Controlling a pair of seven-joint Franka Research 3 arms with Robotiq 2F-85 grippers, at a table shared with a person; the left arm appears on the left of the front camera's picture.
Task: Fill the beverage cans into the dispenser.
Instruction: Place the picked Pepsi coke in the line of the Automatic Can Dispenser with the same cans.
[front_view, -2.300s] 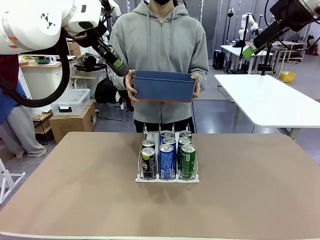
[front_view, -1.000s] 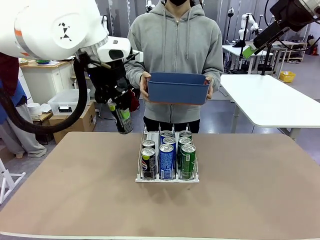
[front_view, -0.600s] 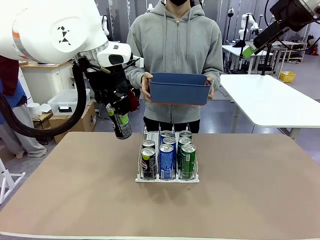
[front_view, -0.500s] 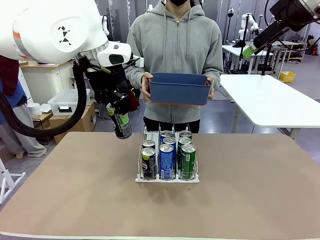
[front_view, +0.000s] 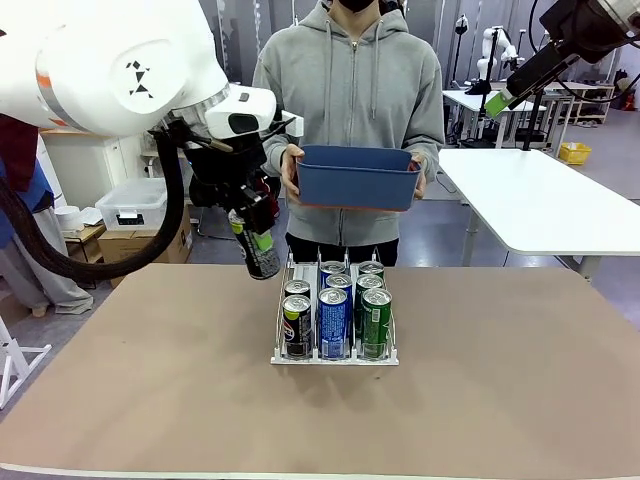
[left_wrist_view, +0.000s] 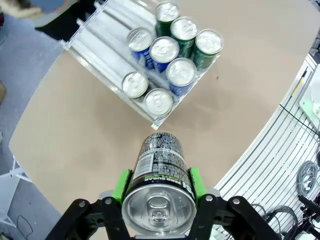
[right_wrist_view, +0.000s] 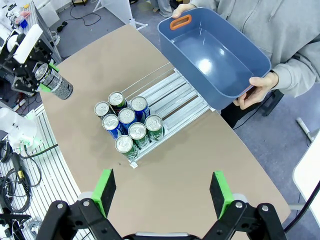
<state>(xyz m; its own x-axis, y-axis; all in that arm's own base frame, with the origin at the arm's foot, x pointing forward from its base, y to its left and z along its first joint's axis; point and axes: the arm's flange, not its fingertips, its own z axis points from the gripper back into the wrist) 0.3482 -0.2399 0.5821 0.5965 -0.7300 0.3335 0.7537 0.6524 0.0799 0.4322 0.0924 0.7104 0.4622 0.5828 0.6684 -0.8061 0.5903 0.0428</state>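
Note:
My left gripper (front_view: 256, 243) is shut on a black beverage can (front_view: 260, 257), held tilted in the air just left of the dispenser's (front_view: 335, 358) back end. In the left wrist view the can (left_wrist_view: 159, 170) sits between my green pads (left_wrist_view: 121, 184), above the table before the dispenser (left_wrist_view: 102, 47). The dispenser's left lane holds two black cans (front_view: 297, 325), the middle lane three blue cans (front_view: 333, 320) and the right lane three green cans (front_view: 376, 320). My right gripper (front_view: 498, 102) hangs open, high at the right, over the scene (right_wrist_view: 162, 192).
A person at the far side holds an empty blue bin (front_view: 357, 178) in both hands behind the dispenser (right_wrist_view: 175, 100); from above the bin (right_wrist_view: 215, 55) shows nothing inside. Bare table (front_view: 500, 400) lies left, right and in front of the rack. A white table (front_view: 540, 200) stands to the right.
My left gripper has carried the black can a little to the right and down, closer to the dispenser's back left. The right arm and the person's bin have stayed put.

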